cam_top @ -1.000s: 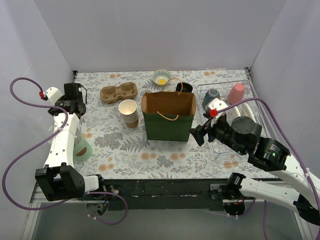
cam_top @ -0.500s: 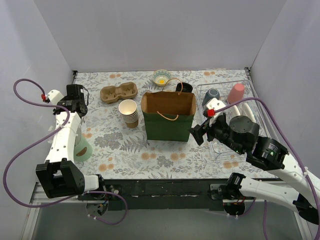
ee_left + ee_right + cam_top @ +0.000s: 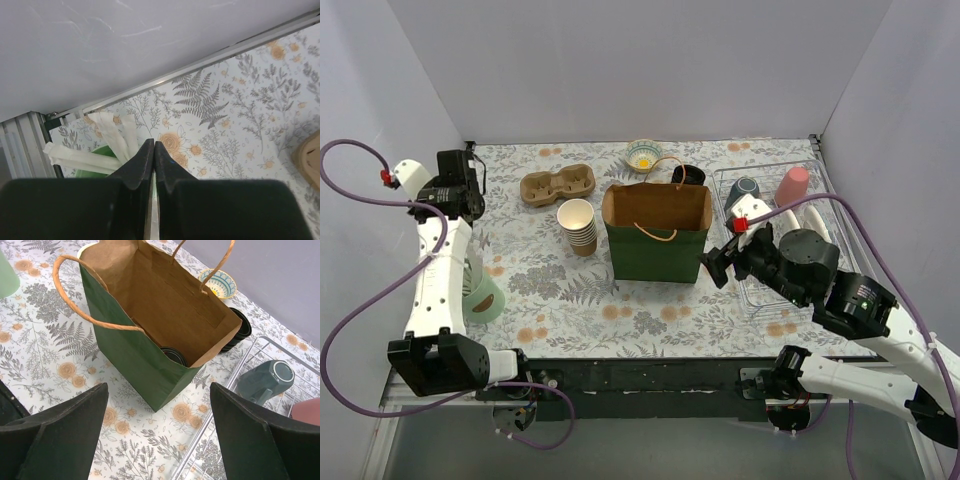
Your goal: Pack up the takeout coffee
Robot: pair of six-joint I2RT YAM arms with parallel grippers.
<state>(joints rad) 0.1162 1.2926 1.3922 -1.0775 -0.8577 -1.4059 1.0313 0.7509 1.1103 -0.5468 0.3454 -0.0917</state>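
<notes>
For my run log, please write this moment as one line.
left pincer: shut, holding white straw | right pincer: open, facing green bag | takeout coffee: black lid seen inside bag

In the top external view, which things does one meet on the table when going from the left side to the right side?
Pale green round holder → brown cardboard two-cup carrier → dark green paper bag with brown handles → dark teal mug → pink cup.
</notes>
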